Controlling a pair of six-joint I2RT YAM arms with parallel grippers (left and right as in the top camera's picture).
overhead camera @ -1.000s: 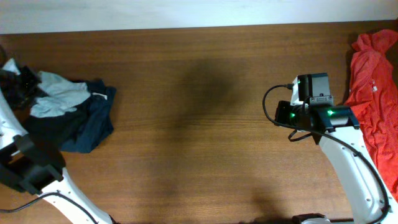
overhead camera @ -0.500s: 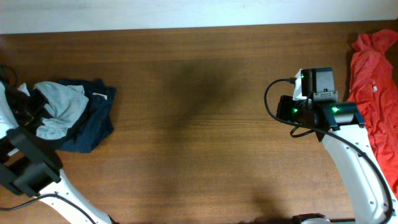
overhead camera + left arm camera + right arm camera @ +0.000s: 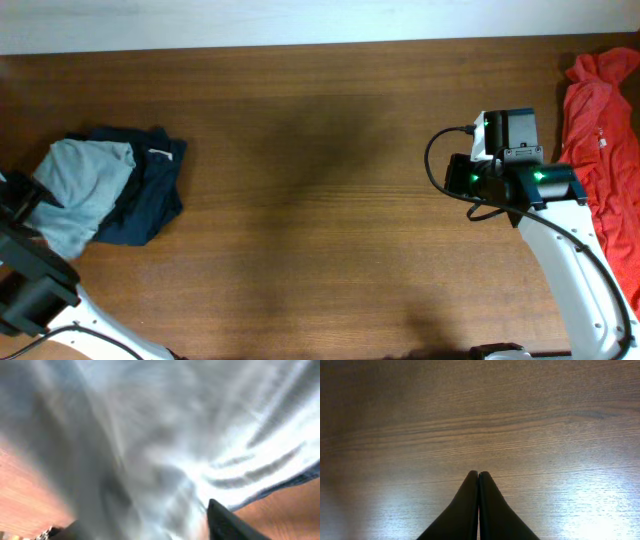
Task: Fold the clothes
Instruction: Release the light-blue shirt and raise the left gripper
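The clothes, a pale grey-blue T-shirt (image 3: 78,188), lie crumpled at the table's far left, partly on top of a dark navy garment (image 3: 152,190). My left gripper (image 3: 14,203) is at the shirt's left edge. The left wrist view is blurred and filled with the pale shirt (image 3: 165,435). There my left gripper (image 3: 142,516) has its dark fingers (image 3: 225,522) standing wide apart, open, with the cloth close in front of them. My right gripper (image 3: 478,474) is shut with nothing in it, over bare wood. In the overhead view my right gripper (image 3: 503,135) sits at the right, apart from all cloth.
A red-orange garment (image 3: 605,140) lies heaped along the right edge of the table, just right of my right arm. The brown wooden table (image 3: 320,200) stretches between the two piles. A white wall strip runs along the far edge.
The left gripper carried the shirt toward the table's front left, then opened; the shirt now lies flatter over the navy garment. The right arm shifted slightly, then held still.
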